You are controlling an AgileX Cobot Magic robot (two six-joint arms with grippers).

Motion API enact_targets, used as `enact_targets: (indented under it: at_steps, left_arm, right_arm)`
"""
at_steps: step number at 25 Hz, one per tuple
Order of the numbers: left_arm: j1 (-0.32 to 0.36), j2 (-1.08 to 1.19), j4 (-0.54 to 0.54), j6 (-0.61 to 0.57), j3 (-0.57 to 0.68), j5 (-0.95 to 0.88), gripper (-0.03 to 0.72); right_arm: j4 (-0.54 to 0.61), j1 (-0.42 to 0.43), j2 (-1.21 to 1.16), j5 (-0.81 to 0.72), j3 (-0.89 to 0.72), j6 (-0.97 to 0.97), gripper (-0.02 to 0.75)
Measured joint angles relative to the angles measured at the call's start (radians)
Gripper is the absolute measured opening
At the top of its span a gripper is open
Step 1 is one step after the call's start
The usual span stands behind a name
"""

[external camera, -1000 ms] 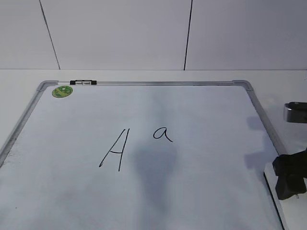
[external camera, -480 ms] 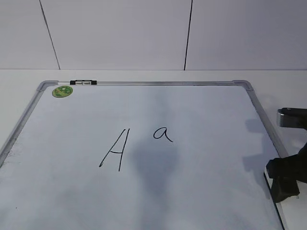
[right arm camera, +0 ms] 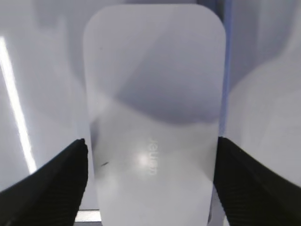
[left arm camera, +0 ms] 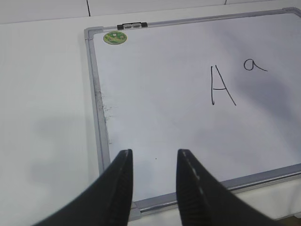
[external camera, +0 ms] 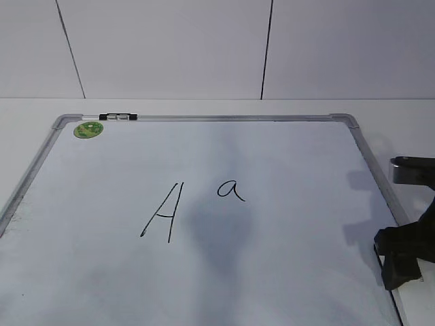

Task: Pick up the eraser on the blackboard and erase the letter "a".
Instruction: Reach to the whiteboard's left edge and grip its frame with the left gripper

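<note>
The blackboard [external camera: 204,118] is a white board in a silver frame lying flat on the table. The small letter "a" [external camera: 231,190] is near its middle, right of a large capital "A" [external camera: 162,212]. The white eraser [right arm camera: 153,103] lies at the board's right edge, and only a sliver of it [external camera: 410,305] shows in the exterior view. My right gripper [right arm camera: 150,146] is open with its black fingers on either side of the eraser; it also shows in the exterior view [external camera: 401,261]. My left gripper [left arm camera: 154,157] is open and empty above the board's near left corner.
A round green sticker [external camera: 88,129] and a black-and-silver clip [external camera: 117,117] sit at the board's far left corner. The board's frame [left arm camera: 91,94] and the small "a" [left arm camera: 255,66] show in the left wrist view. A white wall rises behind the table.
My right gripper has moved a little left and lower at the board's right edge, down around the eraser. The letters and the board have not moved.
</note>
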State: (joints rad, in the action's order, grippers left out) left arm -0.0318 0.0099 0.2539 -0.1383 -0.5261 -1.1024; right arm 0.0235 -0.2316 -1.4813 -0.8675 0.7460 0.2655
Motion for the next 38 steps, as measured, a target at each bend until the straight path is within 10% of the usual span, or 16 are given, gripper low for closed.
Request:
enact_targets:
  at_steps: [38]
  left_arm:
    - [0.0,0.0,0.002,0.002,0.0,0.0,0.239]
  right_arm:
    - [-0.006,0.0,-0.004,0.002,0.0,-0.002,0.589]
